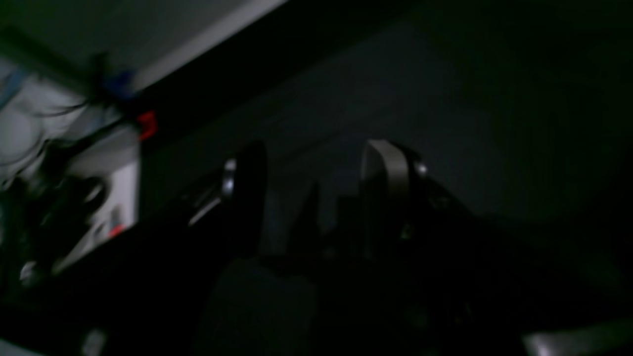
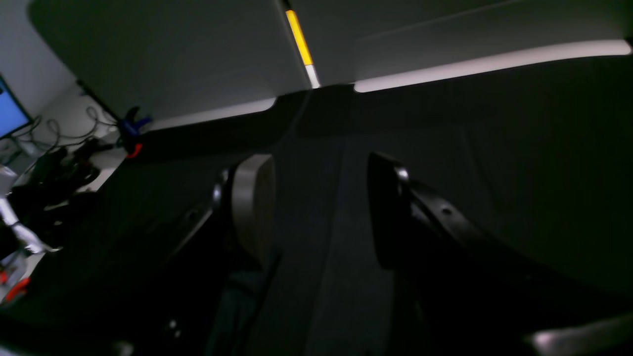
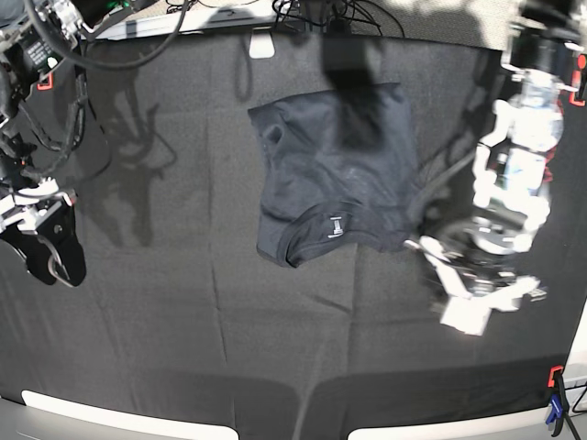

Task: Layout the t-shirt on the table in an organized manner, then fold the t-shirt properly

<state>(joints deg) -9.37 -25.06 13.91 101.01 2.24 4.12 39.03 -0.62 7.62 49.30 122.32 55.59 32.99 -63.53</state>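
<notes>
The t-shirt (image 3: 335,174) lies bunched near the middle of the table (image 3: 183,348), toward its far edge, folded over itself with the ribbed collar and small white neck label turned toward the near side. One sleeve pokes out on the side of my left arm.

My left hand (image 3: 431,249) sits low over the black cloth just beside that sleeve edge, its fingers partly open and holding nothing. From my left wrist the picture is very dark, so I can only say that the gap between the two fingers (image 1: 385,168) seems to show dark fabric, shirt or table cloth I cannot tell.

My right hand (image 3: 55,261) hangs well apart from the shirt, at the table's other side, fingers (image 2: 254,198) likewise parted and empty.
</notes>
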